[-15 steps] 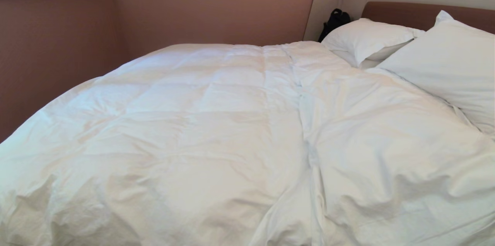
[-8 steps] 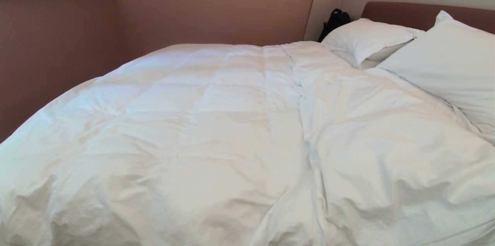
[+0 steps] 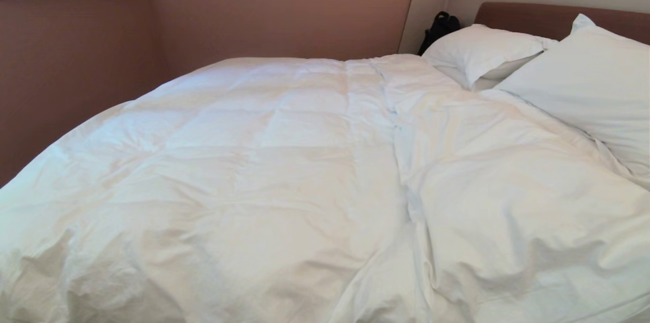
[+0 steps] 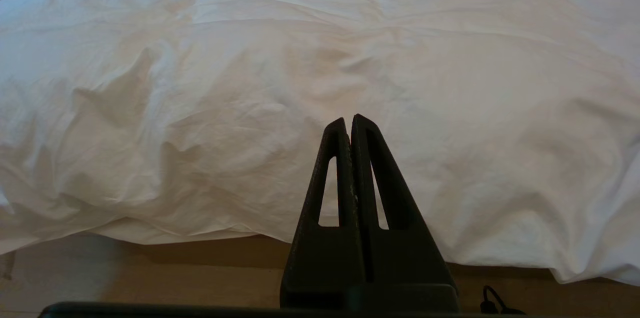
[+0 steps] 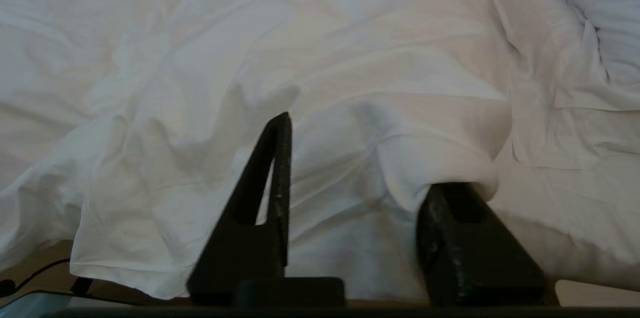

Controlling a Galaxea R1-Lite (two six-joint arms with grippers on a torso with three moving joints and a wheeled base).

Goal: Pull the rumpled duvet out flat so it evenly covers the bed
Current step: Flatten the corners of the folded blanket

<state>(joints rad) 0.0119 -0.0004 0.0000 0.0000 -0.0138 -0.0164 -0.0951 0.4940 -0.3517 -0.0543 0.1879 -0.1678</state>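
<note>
So the right gripper point(image 5: 350, 158) has just let go: its fingers are spread apart now, and the duvet point(image 3: 284, 170) edge slumps over one at the bed's point(image 3: 553, 15) near edge. Looks still rumpled. Left gripper point(image 4: 348, 125) stays pressed together, idle.

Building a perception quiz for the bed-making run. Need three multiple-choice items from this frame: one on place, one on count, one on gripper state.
1. Where is the black bag?
A. on the duvet
B. in the far corner by the headboard, behind the pillows
C. on the floor at the bed's foot

2. How many pillows show in the head view?
A. two
B. one
C. four

3. How do the right gripper's jaws stand?
A. pressed shut
B. out of view
C. apart, duvet fabric between them

Key: B, it leans by the beige surround; A, far pillow and near pillow; C, the fold drapes over one finger.
</note>
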